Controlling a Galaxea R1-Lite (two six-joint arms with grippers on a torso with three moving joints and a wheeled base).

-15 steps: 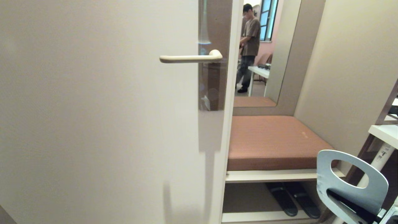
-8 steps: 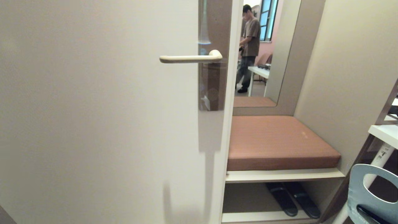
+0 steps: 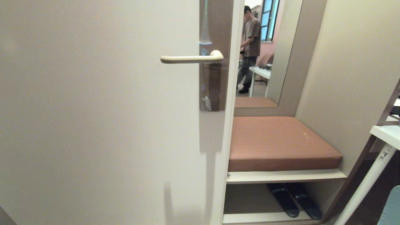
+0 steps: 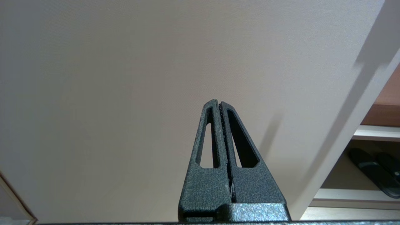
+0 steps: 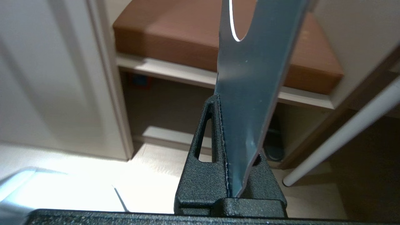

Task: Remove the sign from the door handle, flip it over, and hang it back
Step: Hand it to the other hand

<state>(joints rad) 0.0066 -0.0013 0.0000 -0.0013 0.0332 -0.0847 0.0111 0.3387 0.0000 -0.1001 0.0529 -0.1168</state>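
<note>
The cream door handle (image 3: 190,58) juts out bare from its brown backplate (image 3: 215,78) on the pale door (image 3: 93,125). The sign (image 5: 253,78) shows its light blue-grey face, with part of the oval hole visible at the far end. My right gripper (image 5: 224,103) is shut on its lower end, low and to the right of the door. In the head view only a pale blue corner of the sign (image 3: 392,207) shows at the bottom right edge. My left gripper (image 4: 219,103) is shut on nothing and points at the plain door panel.
Right of the door stands a bench with a brown cushion (image 3: 278,140), and dark slippers (image 3: 293,200) lie on the shelf below. A white table leg (image 3: 365,184) slants at the far right. A mirror behind the bench reflects a person (image 3: 250,47).
The sign and my right gripper have dropped down and to the right, nearly out of the head view. The handle, door and left gripper have not moved.
</note>
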